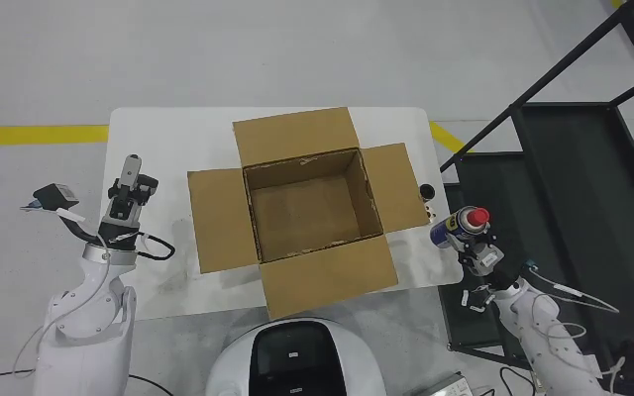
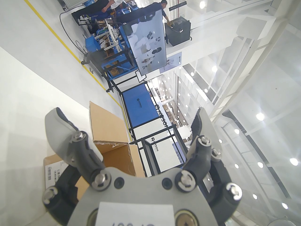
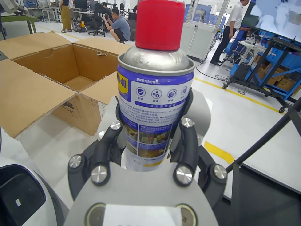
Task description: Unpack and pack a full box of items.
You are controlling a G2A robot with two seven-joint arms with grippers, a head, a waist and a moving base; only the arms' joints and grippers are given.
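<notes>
A white table [image 1: 149, 139] stands on a pale grey floor [image 1: 297, 49]. A yellow line [image 1: 50, 134] runs along the floor on both sides of the table. Just beside the table, on the right, is a black metal rack [image 1: 565, 158] with flat dark shelves. Far off in the room stands a big screen [image 2: 147, 45] with pale shapes on it. Near the screen are blue carts [image 2: 94, 44] with wires on them. Round lamps [image 2: 259, 116] shine on the white ceiling.

Bright overhead lamps [image 2: 260, 116], seemingly glaring; edges curve.
</notes>
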